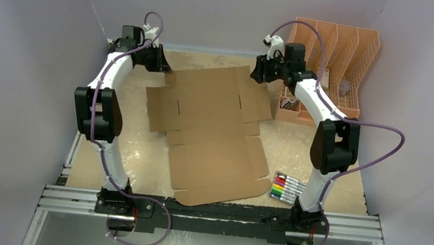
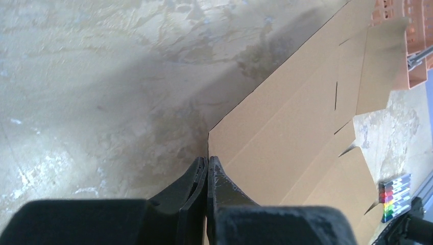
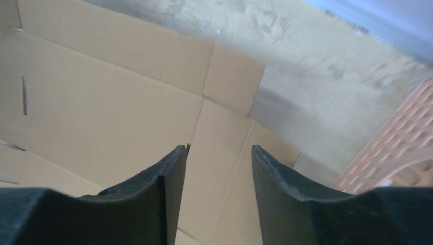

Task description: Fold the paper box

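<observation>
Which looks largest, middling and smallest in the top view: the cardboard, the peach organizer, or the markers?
1. Cardboard: clearly the largest, spread flat.
2. Organizer: noticeably smaller than the cardboard.
3. Markers: by far the smallest, one little pack.
The gaps are wide, so nearness to the camera does not change the order.

Plain brown paper box (image 1: 214, 128), peach slotted organizer (image 1: 344, 57), mottled beige table (image 1: 138, 163) (multicoloured markers (image 1: 287, 187)).

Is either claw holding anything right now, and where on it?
Left claw looks pinched shut on the box, at its far left flap edge. Right claw is open above the box, holding nothing.
</observation>
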